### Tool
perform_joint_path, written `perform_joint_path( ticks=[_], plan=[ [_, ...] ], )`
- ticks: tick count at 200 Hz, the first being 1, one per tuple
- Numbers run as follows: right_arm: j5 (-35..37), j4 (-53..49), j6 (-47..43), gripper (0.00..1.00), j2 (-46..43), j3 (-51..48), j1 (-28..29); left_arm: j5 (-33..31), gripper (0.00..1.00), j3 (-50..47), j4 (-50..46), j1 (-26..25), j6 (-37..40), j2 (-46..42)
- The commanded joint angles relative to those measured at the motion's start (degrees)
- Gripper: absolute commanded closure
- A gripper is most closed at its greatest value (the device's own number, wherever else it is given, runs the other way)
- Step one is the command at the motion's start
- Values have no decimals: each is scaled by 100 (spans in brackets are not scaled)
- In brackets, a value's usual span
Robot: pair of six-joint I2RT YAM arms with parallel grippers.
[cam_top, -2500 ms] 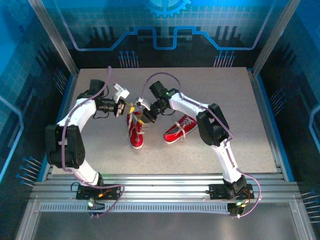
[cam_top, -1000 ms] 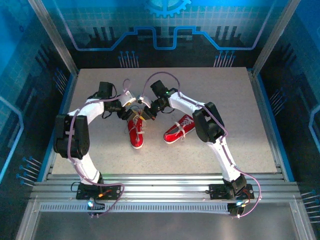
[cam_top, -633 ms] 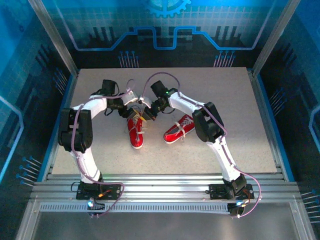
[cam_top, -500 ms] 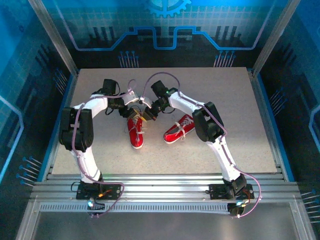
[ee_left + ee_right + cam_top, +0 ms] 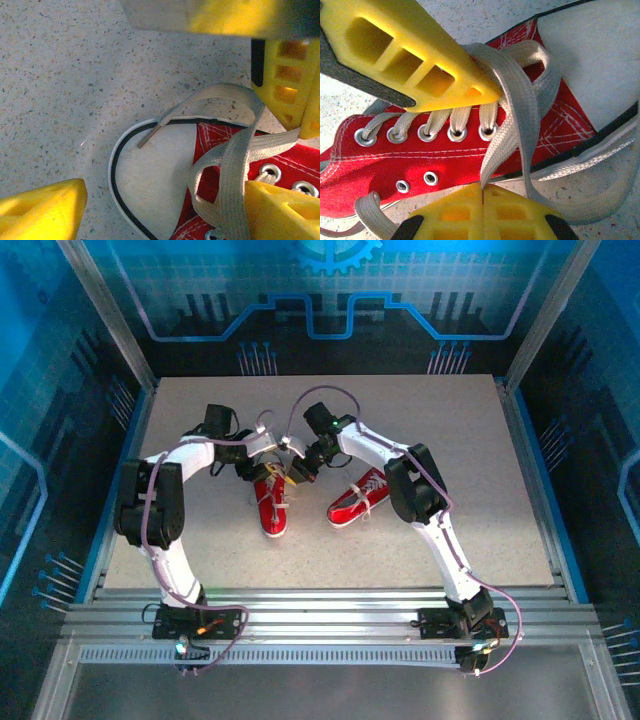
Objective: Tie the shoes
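Two red shoes lie mid-table: one [image 5: 271, 512] under both grippers, the other [image 5: 356, 500] to its right. My left gripper [image 5: 262, 462] is open, spanning the near shoe's white toe cap [image 5: 155, 172]. One of its yellow fingers [image 5: 42, 212] is over bare table, the other [image 5: 282, 212] lies on the laces by the eyelets. A white lace loop [image 5: 235, 150] crosses between them. My right gripper [image 5: 482, 189] is shut on a white lace strand [image 5: 507, 145] that runs up across the red canvas [image 5: 445, 150]. It sits beside the left gripper [image 5: 415, 60].
The speckled table [image 5: 200, 540] has free room left, right and front of the shoes. Metal rails [image 5: 320, 605] run along the near edge. Blue walls and frame posts [image 5: 115, 320] close in the back and sides.
My left gripper has turned and come down over the shoe's toe, close to the right gripper. The right gripper has stayed shut on the lace.
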Motion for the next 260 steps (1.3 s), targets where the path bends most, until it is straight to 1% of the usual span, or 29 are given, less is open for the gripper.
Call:
perform_joint_path(
  ticks=[1, 38, 58, 78, 109, 131, 153, 180, 194, 203, 211, 223, 233, 241, 253, 260],
  plan=[
    [-288, 180, 39, 100, 43, 324, -16, 140, 19, -17, -61, -322, 469, 32],
    [-442, 94, -20, 100, 56, 385, -25, -65, 18, -253, 699, -540, 535, 95],
    [-528, -17, -68, 100, 93, 462, -31, -73, 18, -225, 790, -624, 564, 160],
    [-581, -69, -82, 100, 122, 511, -42, -44, 19, -202, 730, -683, 603, 209],
    [-561, 41, 13, 100, 98, 508, -62, 45, 25, -337, 593, -753, 499, 145],
    [-514, 235, 113, 100, 67, 452, -61, 126, 26, -635, 614, -792, 358, -37],
    [-477, 441, 203, 100, 20, 352, -65, 70, 25, -887, 637, -846, 404, -195],
    [-562, 680, 318, 100, -53, 195, -96, 80, 24, -546, 99, -838, 464, -38],
    [-653, 909, 418, 100, -148, 11, -130, 56, 27, -291, -191, -846, 537, 121],
    [-704, 1073, 481, 100, -220, -111, -149, 66, 32, -172, -252, -842, 481, 172],
    [-711, 1159, 519, 100, -268, -188, -170, 73, 39, -118, -272, -845, 443, 170],
    [-689, 1150, 513, 100, -303, -231, -179, 93, 55, -106, -276, -846, 387, 92],
    [-676, 1110, 501, 100, -332, -248, -194, 78, 72, -167, -221, -847, 355, -24],
    [-678, 1085, 488, 100, -346, -271, -203, 60, 83, -240, -183, -846, 361, -136],
    [-687, 1046, 477, 100, -375, -293, -219, 13, 96, -336, -159, -846, 359, -310],
    [-670, 1042, 470, 100, -409, -308, -217, -24, 100, -375, -184, -846, 369, -409]
  ],
)
